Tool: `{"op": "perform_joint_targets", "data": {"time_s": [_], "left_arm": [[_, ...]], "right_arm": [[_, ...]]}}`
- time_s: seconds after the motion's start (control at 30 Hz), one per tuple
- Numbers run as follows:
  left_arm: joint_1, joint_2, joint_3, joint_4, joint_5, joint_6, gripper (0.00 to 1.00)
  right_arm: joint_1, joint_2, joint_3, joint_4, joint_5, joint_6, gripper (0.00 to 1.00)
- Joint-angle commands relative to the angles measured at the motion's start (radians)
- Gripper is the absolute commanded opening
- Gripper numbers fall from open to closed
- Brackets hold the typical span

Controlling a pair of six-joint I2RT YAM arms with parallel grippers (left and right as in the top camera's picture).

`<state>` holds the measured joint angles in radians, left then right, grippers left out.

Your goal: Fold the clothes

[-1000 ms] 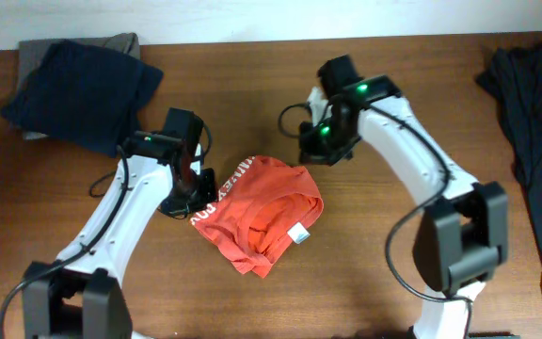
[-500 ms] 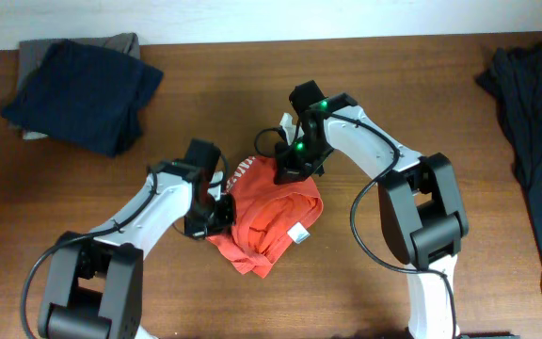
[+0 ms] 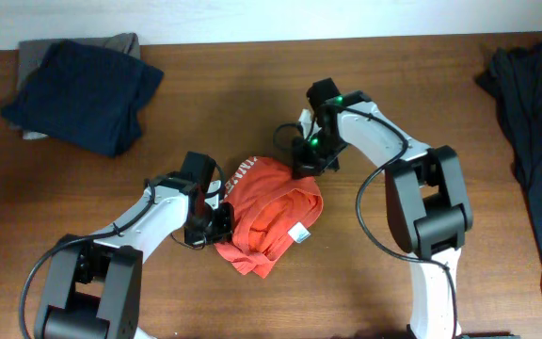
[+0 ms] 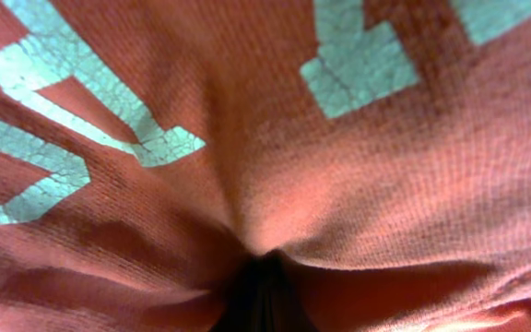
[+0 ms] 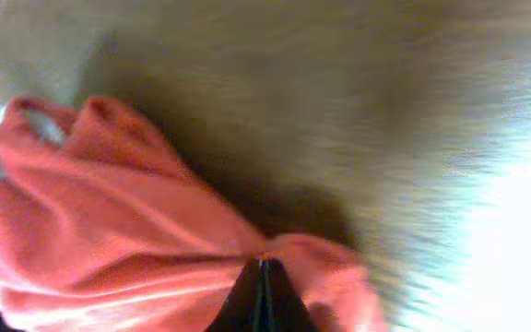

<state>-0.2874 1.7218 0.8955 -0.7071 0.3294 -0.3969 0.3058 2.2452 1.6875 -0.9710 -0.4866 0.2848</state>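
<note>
The clothes to fold are a red-orange T-shirt (image 3: 273, 209) lying crumpled at the middle of the wooden table, white lettering showing on its left side. My left gripper (image 3: 213, 227) is at the shirt's left edge. In the left wrist view the shirt (image 4: 275, 157) fills the frame and puckers into the shut jaws of that gripper (image 4: 264, 288). My right gripper (image 3: 306, 166) is at the shirt's upper right edge. In the right wrist view its fingertips (image 5: 262, 277) are pressed together with a fold of the shirt (image 5: 127, 231) gathered at them.
A folded dark navy garment (image 3: 81, 83) lies at the back left on a grey one (image 3: 120, 42). Another dark garment (image 3: 534, 141) hangs along the right edge. A white label (image 3: 297, 234) sticks out of the shirt's lower right.
Both arms have come in to the shirt: the left gripper moved down and right to its left edge, the right gripper down and left to its top edge. The shirt has bunched slightly.
</note>
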Motion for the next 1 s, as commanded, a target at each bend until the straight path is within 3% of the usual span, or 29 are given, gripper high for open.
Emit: {"op": "perform_joint_targets", "data": {"time_s": [0.0, 0.13, 0.33, 0.5, 0.57, 0.7, 0.8, 0.97], "left_arm": [[-0.015, 0.049, -0.065, -0.032, -0.095, -0.010, 0.01], [-0.015, -0.079, -0.062, -0.111, -0.224, -0.055, 0.01], [-0.016, -0.340, -0.059, -0.159, -0.256, -0.055, 0.01], [-0.016, -0.516, -0.059, -0.180, -0.256, -0.063, 0.11], [-0.016, -0.565, -0.059, -0.173, -0.256, -0.062, 0.27], [-0.016, -0.580, -0.059, -0.142, -0.254, -0.056, 0.70], [-0.016, -0.538, -0.056, -0.135, -0.234, 0.040, 0.99], [0.031, -0.433, -0.005, -0.104, -0.253, 0.109, 0.99]], "right_arm": [[-0.058, 0.008, -0.004, -0.001, 0.054, 0.000, 0.04], [-0.136, 0.008, 0.037, -0.032, 0.054, 0.012, 0.04], [-0.225, -0.010, 0.209, -0.216, 0.054, -0.002, 0.04], [-0.219, -0.068, 0.356, -0.415, -0.003, -0.130, 0.04], [-0.191, -0.094, 0.375, -0.489, -0.023, -0.188, 0.04], [-0.124, -0.113, 0.375, -0.561, 0.001, -0.209, 0.04], [-0.102, -0.115, 0.375, -0.559, 0.032, -0.171, 0.04], [-0.100, -0.170, 0.375, -0.575, 0.096, -0.115, 0.06]]}}
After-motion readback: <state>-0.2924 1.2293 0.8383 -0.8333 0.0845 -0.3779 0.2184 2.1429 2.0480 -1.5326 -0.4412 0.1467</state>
